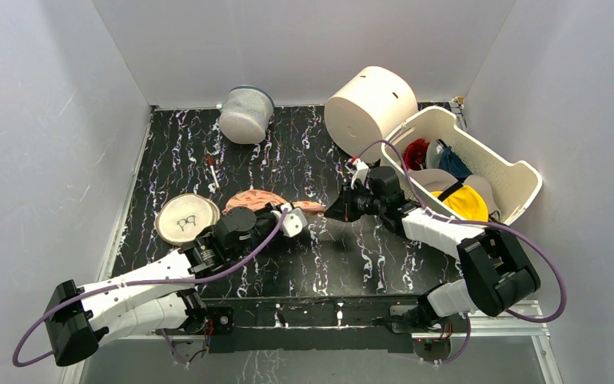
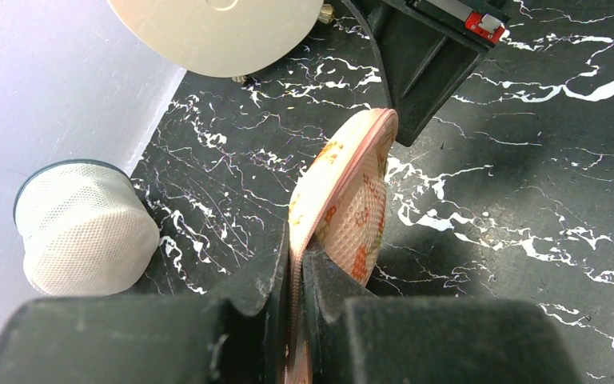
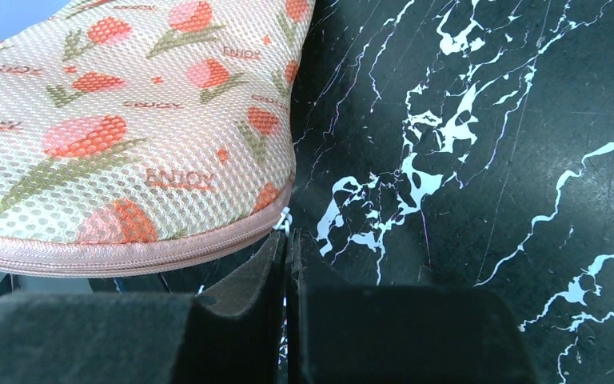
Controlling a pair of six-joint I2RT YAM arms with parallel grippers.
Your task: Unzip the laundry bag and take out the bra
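Left hand (image 2: 296, 268) is clamped tight on the zip edge of the laundry bag (image 2: 344, 200), which looks tipped up off the table (image 2: 528, 160). Right hand (image 3: 286, 240) has its fingers pinched together right at the bag's 3 o'clock end by the zip, and I can't tell if it's got the pull. Bag sits mid-table, zip closed where it shows, with the beige disc (image 1: 184, 218) at its 9 o'clock.

Black marbled table (image 1: 328, 256) (white-veined) carries mesh cylinder (image 1: 246, 114), beige disc (image 1: 185, 218), white bin (image 1: 489, 154).
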